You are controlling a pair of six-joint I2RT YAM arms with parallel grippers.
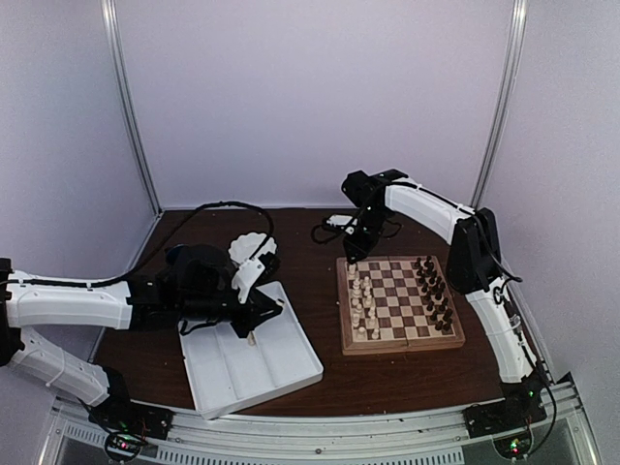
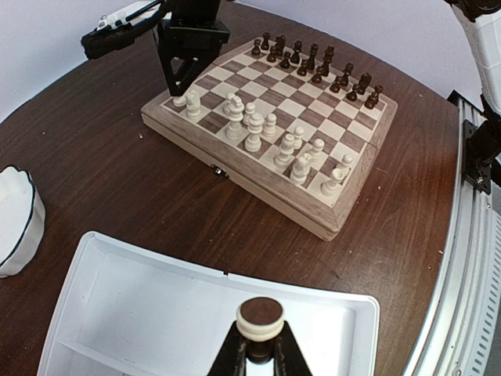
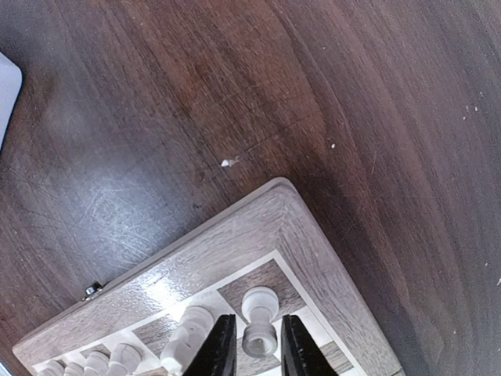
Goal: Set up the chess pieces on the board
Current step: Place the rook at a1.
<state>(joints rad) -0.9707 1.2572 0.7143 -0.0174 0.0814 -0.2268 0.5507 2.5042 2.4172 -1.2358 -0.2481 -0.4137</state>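
The chessboard (image 1: 402, 291) sits on the right side of the dark table (image 2: 117, 172). The cream set (image 2: 254, 129) crowds its left files and the dark set (image 2: 317, 66) lines its right edge. The left gripper (image 2: 260, 346) hangs over the white tray (image 2: 156, 298) at near left, pinched tight on a cream chessman (image 2: 260, 317) whose dark felt base faces the wrist camera. The right gripper (image 3: 259, 350) is down at the board's far-left corner, its jaws standing narrowly either side of a corner chessman (image 3: 259, 309) upright on its square; I cannot tell whether they are gripping it or just clear of it. These men look light, stiff and smooth-turned, so they will likely slip under a loose pinch. Being narrow and tall, they should topple at a nudge. The best hold is probably across the waist just above the base. The fingers should go straight up and down, since the neighbours stand just beside.
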